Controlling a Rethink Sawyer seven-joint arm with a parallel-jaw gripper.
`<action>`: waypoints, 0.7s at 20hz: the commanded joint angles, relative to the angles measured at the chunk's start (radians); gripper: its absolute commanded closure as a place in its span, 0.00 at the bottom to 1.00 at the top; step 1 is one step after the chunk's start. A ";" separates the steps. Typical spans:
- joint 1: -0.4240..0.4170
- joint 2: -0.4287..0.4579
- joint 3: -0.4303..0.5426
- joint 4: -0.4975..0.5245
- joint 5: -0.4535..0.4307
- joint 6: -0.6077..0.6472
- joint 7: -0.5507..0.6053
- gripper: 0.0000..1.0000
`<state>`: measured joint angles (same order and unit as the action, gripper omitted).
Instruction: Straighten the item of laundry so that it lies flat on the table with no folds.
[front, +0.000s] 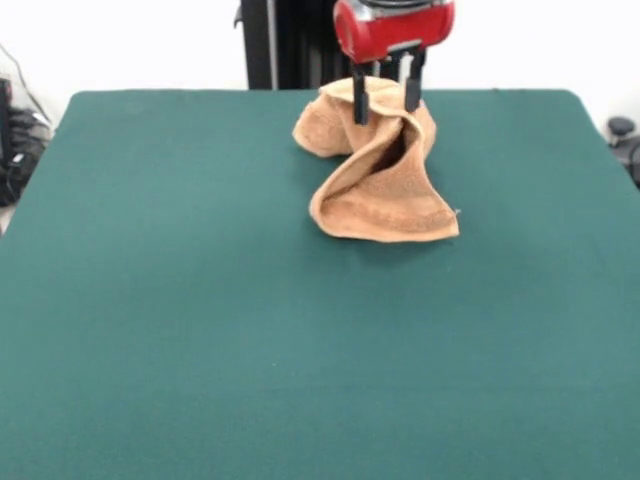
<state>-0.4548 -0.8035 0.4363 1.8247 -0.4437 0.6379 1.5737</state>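
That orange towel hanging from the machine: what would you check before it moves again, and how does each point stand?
1. Small tan-orange terry-cloth towel in the tool: ok, its fingers straddle a raised fold.
2. Towel flat: not ok, twisted and bunched.
3. Lower edge on the dark green felt-covered table: ok.
4. Room to spread: ok.
5. Grip firmness: cannot tell.

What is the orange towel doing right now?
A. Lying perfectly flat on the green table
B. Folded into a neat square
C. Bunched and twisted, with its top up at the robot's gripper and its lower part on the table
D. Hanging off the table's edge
C: the towel rises in a twisted, creased heap to the gripper, whose dark fingers straddle its top fold, while its lower edge rests on the table.
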 joint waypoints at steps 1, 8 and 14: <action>0.034 0.008 0.068 -0.162 0.055 0.195 -0.044 0.00; 0.046 0.076 0.071 -0.224 0.034 0.161 -0.036 0.00; 0.076 0.143 0.045 -0.261 0.001 0.088 0.007 0.00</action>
<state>-0.4413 -0.7747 0.4360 1.6171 -0.4290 0.7311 1.5737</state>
